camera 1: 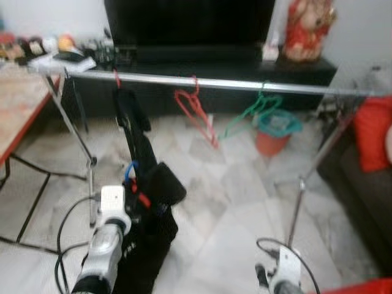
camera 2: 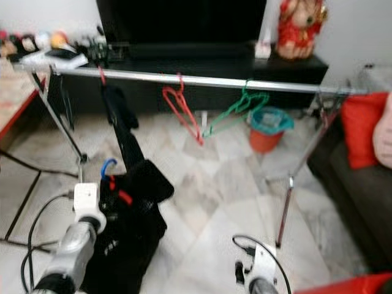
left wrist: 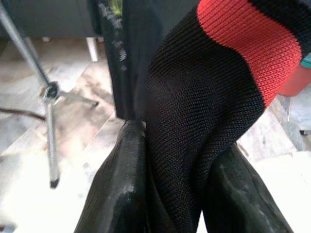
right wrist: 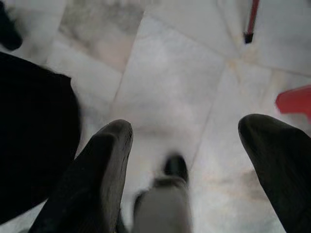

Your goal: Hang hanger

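Left wrist view: the left hand [left wrist: 170, 194] pinches the black garment [left wrist: 204, 111], which hangs from the fingers.

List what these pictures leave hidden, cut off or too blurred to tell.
- Left gripper: in the left wrist view, the black garment with a red stripe covers the gap between its fingers, so what else they pinch is hidden.
- Blue hanger: its body is buried in the garment in the eye views.
- Right arm: cut off by the bottom edge.
- Small things on the shelf: too blurred to name.
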Robot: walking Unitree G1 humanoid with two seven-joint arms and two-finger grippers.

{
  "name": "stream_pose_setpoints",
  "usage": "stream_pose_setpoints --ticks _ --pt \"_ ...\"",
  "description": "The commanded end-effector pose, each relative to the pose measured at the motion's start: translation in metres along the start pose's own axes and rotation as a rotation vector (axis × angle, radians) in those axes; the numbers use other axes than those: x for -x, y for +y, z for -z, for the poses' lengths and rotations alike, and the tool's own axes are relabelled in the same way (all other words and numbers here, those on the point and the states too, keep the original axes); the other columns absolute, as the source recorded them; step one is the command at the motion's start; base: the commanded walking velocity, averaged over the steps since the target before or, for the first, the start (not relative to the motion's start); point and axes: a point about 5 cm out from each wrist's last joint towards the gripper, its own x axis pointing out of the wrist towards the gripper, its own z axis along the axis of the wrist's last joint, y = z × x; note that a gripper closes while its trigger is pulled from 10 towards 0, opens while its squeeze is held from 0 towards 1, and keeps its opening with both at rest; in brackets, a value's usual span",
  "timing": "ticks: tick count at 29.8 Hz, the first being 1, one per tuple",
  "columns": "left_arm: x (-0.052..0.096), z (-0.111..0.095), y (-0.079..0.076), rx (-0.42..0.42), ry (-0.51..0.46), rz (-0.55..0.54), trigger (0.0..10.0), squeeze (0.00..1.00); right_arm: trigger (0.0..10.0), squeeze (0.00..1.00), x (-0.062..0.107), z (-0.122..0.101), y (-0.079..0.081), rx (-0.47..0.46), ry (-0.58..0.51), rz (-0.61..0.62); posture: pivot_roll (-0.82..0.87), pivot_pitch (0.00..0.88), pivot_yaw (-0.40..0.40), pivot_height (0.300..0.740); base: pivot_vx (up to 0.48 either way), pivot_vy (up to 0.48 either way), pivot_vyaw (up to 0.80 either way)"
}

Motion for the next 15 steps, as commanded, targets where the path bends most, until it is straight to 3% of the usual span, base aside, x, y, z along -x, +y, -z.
stream_pose_setpoints --ticks 1,12,15 --pt "-0.0036 -0.0081 -0.0114 -0.020 -0.032 0.044 10.0 0.00 10.0 0.00 0.0010 0.0016 -0.0106 0.001 0.008 0.030 0.00 0.000 -0.020 0.740 0.000 0.000 0.00" --pt "-0.0011 -0.0039 -0.0063 -0.038 -0.015 0.008 10.0 0.00 10.0 0.00 0.0010 0.0011 -0.0109 0.023 0.007 0.026 0.00 0.000 -0.020 0.740 0.000 0.000 0.00" --pt "-0.0012 -0.0040 -0.0079 -0.044 -0.017 0.009 10.0 0.00 10.0 0.00 0.0006 -0.0011 -0.0080 0.052 -0.004 0.013 0.00 0.000 -0.021 0.740 0.000 -0.345 0.00"
